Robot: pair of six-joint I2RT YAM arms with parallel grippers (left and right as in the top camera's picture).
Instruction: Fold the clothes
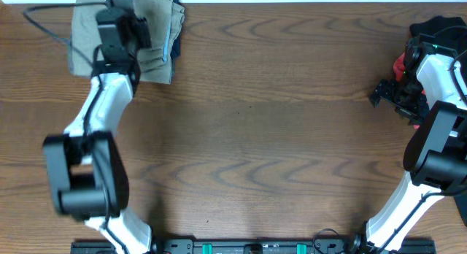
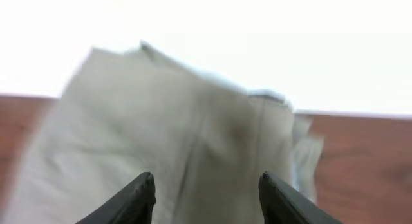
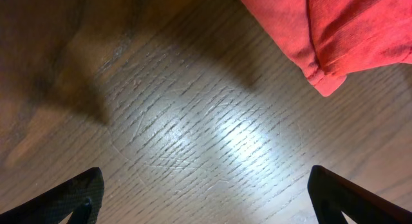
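Brown wood-grain table (image 1: 255,122), far-left corner: left claw (image 2: 206,188) hangs w/ jaws partly apart, nothing pinched btwn them, right over the folded light khaki-beige cotton trousers (image 2: 161,121). Prob. parked there as a finished bundle, out of the work area. Cloth looks soft, matte, creased, w/ a stitched seam. Right claw (image 3: 203,192) gapes wide over bare wood beside a coral-red hemmed garment (image 3: 335,31), prob. lined up for a next pick.
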